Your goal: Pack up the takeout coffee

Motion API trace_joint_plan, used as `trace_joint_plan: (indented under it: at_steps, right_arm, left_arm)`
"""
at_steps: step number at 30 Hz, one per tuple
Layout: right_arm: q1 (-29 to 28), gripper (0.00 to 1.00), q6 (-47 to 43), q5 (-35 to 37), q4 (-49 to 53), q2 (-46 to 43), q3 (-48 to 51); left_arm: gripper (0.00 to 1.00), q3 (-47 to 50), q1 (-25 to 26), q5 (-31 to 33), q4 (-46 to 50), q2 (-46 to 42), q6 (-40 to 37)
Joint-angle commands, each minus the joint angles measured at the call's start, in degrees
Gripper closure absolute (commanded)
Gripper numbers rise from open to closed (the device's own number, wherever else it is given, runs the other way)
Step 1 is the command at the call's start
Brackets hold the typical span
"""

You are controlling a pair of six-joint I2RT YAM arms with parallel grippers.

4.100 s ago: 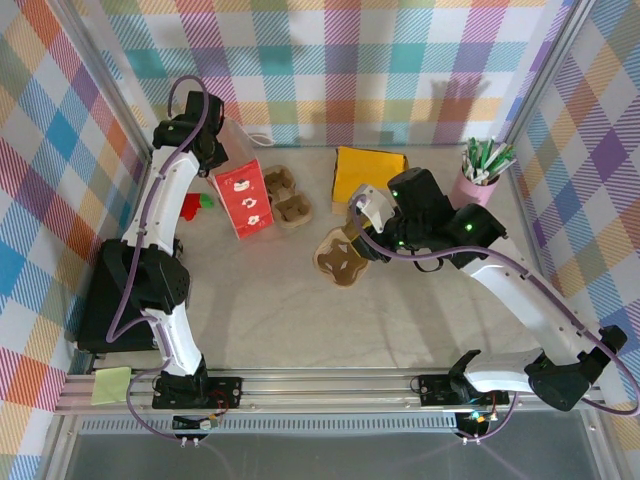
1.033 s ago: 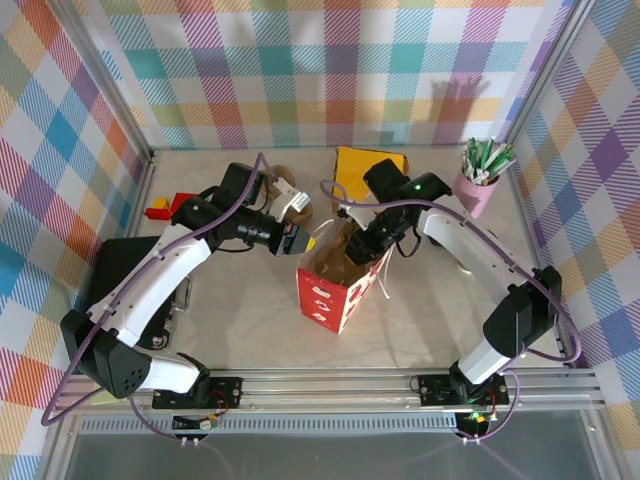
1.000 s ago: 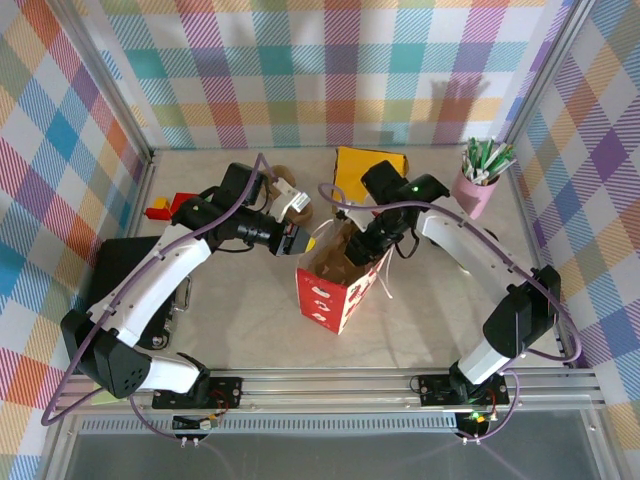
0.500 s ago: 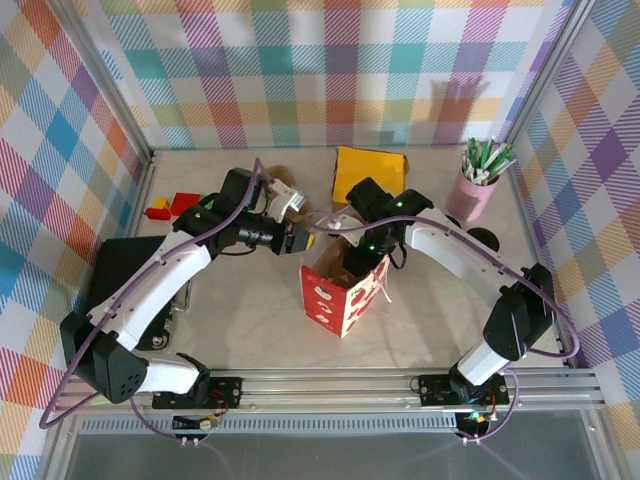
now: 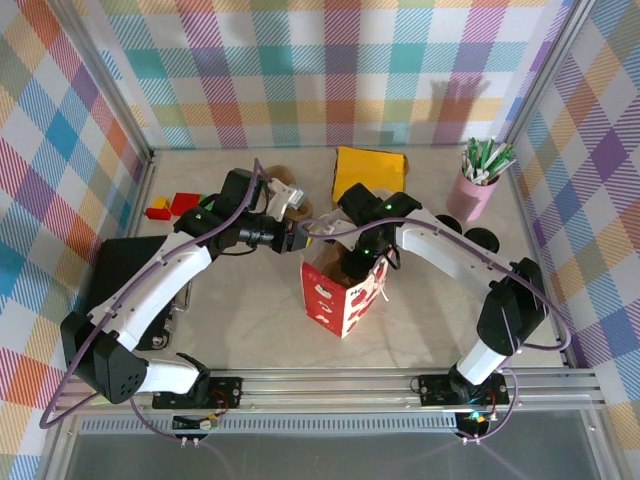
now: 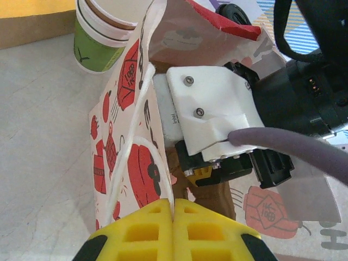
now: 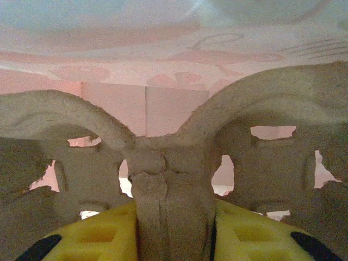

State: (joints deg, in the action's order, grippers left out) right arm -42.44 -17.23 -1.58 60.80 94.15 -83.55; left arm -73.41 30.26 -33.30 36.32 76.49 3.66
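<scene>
Plaid-walled table (image 5: 250, 330), left claw (image 6: 173, 205) pinching bag (image 5: 328, 302) rim, right claw (image 7: 173, 231) astride carrier (image 7: 168, 163)

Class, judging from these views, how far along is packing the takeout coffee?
Done: the red paper bag stands open, its rim pinched by the shut left tool. In hand: the right tool is inside the bag, straddling the rib of the pulp cup carrier; gripping or releasing, unclear. Left: stacked green cups stand outside the bag, so no coffee looks packed yet.
</scene>
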Motion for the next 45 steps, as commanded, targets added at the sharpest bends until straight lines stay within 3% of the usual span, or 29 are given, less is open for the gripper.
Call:
trace_joint_plan:
  at_steps: [1, 8, 14, 22, 27, 36, 45]
  right_arm:
    - [-0.63, 0.65, -0.08, 0.72, 1.08, 1.94, 1.32]
    - [-1.32, 0.62, 0.25, 1.23, 0.58, 3.63, 2.44]
    - [-1.82, 0.45, 0.53, 1.58, 1.29, 2.90, 1.48]
    - [-2.13, 0.33, 2.65, 1.67, 5.95, 0.11, -6.17]
    - [-2.13, 0.31, 6.53, -2.38, 7.23, -3.90, -12.60]
    - [-2.13, 0.30, 24.26, -3.79, 5.81, -11.27, -19.82]
    - [-2.12, 0.29, 46.25, 4.26, 4.10, -16.33, -15.02]
  left_arm:
    - [1.00, 1.07, 0.15, 0.17, -1.05, -1.41, 0.38]
    - [1.00, 1.44, 0.15, 0.34, -1.73, -1.76, 0.77]
    - [1.00, 1.62, 0.19, 0.79, -1.60, -1.67, 0.87]
    - [1.00, 2.14, 0.23, 1.56, -2.07, -2.12, 2.19]
    - [1.00, 1.86, 0.63, 3.26, -1.25, -3.12, 3.22]
    - [1.00, 1.33, 3.11, 14.15, 0.54, -5.26, 12.29]
    - [1.00, 1.60, 5.95, 23.21, 4.64, -11.00, 21.22]
